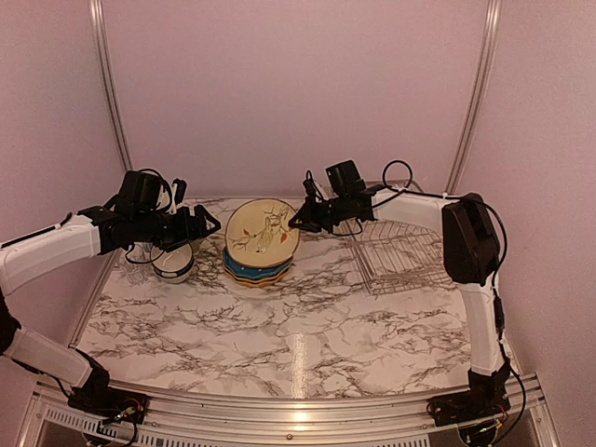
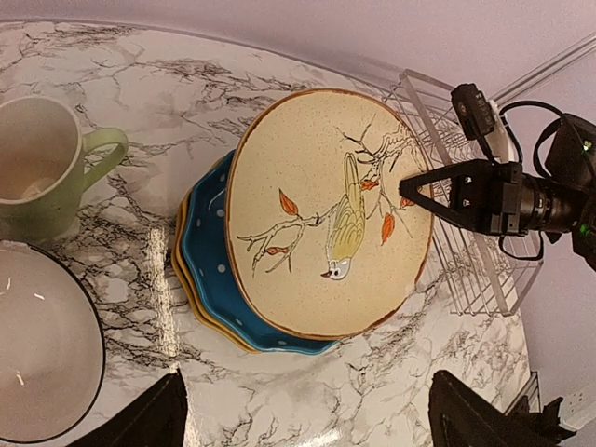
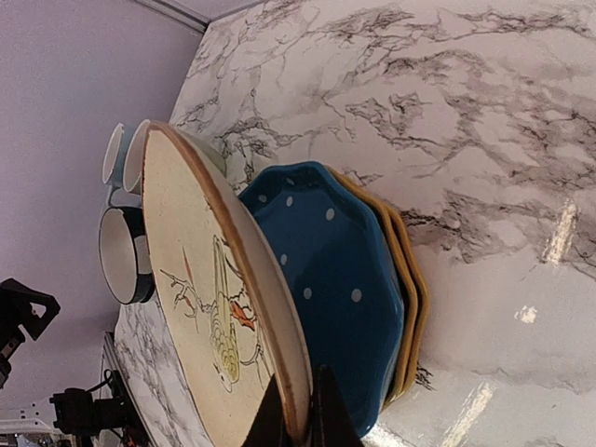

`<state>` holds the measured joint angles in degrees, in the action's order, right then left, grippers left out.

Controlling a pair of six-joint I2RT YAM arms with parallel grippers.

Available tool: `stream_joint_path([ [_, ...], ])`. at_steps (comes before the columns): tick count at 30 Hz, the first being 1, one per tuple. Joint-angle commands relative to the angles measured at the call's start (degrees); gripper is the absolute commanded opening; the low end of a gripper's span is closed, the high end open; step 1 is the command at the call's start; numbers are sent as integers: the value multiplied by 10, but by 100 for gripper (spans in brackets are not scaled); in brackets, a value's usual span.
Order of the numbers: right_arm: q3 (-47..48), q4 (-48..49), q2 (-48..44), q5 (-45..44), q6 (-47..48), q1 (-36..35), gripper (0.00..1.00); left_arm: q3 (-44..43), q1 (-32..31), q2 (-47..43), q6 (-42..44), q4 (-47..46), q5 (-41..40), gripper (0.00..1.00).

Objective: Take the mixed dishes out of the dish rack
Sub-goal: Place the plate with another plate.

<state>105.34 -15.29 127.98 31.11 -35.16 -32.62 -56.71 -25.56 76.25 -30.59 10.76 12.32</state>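
My right gripper (image 1: 296,222) is shut on the rim of the cream branch-patterned plate (image 1: 261,231), holding it tilted over the stacked blue dotted plate (image 2: 209,251) and mustard-yellow plates (image 3: 410,279). In the right wrist view the fingers (image 3: 321,414) pinch the cream plate's edge (image 3: 200,298). My left gripper (image 2: 307,419) is open and empty, hovering above the table left of the stack, near the white bowl (image 1: 173,263) and pale-green mug (image 2: 37,168). The wire dish rack (image 1: 400,256) stands at the right. The clear glass is at the left, beside the white bowl.
A light-blue mug (image 3: 112,154) shows behind the cream plate beside the green one. Pink walls with metal rails enclose the marble table (image 1: 298,335) at the back and sides. The right arm's cables hang over the rack.
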Motion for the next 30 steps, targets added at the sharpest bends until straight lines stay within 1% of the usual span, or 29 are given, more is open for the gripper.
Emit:
stream_joint_path([
  [1, 56, 20, 5, 8, -4, -6, 0, 10, -2, -6, 7, 5, -6, 92],
  [8, 83, -17, 24, -22, 19, -12, 0, 10, -1, -8, 9, 7, -7, 92],
  [22, 129, -68, 57, -69, 54, -26, 7, 6, -1, -9, 8, 6, -5, 92],
  [25, 147, -91, 66, -90, 67, -31, 10, 7, -1, -11, 7, 5, -4, 92],
  [30, 151, -102, 69, -112, 76, -33, 14, 8, -1, -16, 8, 7, -5, 92],
])
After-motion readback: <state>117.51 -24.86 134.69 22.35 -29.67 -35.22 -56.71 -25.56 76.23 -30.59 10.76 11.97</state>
